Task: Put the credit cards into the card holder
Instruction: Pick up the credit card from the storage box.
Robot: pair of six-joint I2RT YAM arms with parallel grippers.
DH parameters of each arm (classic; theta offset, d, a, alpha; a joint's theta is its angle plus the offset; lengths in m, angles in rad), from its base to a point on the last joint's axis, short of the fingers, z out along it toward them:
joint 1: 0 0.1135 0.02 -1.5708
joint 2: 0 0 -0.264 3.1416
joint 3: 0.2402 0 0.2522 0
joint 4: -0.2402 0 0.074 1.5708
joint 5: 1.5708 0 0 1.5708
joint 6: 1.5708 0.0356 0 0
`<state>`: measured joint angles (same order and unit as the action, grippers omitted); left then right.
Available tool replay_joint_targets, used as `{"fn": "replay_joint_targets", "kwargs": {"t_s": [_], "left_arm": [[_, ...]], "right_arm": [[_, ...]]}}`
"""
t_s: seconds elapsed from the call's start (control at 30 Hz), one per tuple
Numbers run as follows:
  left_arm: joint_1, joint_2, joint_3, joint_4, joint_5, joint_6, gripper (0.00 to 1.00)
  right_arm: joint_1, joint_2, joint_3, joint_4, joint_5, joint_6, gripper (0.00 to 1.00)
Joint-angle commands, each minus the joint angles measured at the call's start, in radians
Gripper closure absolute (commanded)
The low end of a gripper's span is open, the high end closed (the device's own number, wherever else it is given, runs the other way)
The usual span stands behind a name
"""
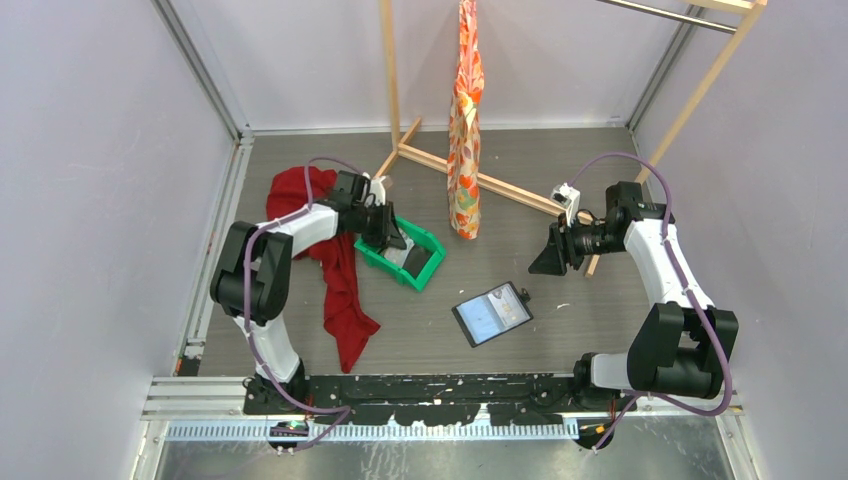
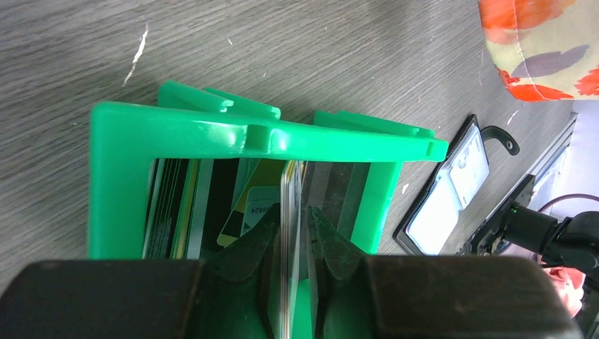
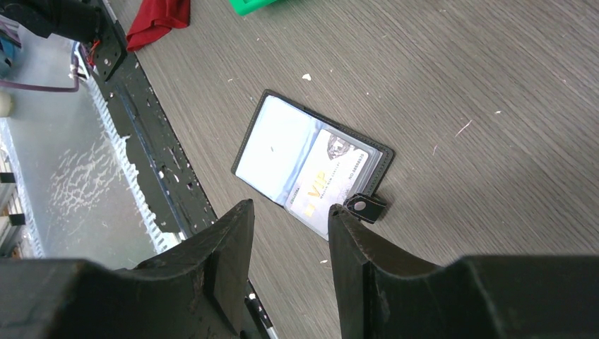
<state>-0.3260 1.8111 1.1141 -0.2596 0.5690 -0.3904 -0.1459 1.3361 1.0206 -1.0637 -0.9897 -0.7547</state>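
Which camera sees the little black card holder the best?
The right wrist view: the card holder lies open and close up, with a card in one pocket and its snap tab showing. The top view shows it small and far away; the left wrist view catches it sideways, partly hidden.

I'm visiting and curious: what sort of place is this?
Probably a robotics lab test cell: a left arm and right arm bolted to a table, plain walls boxing it in, and props, a green tray and an open card holder.
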Motion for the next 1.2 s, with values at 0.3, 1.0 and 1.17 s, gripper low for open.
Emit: {"fn": "replay_joint_targets", "kwargs": {"t_s": [0.3,1.0,1.17], "left_arm": [[0.037,-0.028,0.009,-0.017,0.082,-0.039,0.81],[0.075,-0.042,0.000,0.003,0.148,-0.076,0.81],[0.088,-0.053,0.001,-0.005,0.153,-0.076,0.82]], "right_arm": [[-0.003,0.009,-0.001,-0.007,-0.027,-0.021,0.52],[-0.003,0.011,0.001,-0.012,-0.027,-0.029,0.52],[-0.003,0.011,0.001,-0.012,-0.027,-0.030,0.52]]}}
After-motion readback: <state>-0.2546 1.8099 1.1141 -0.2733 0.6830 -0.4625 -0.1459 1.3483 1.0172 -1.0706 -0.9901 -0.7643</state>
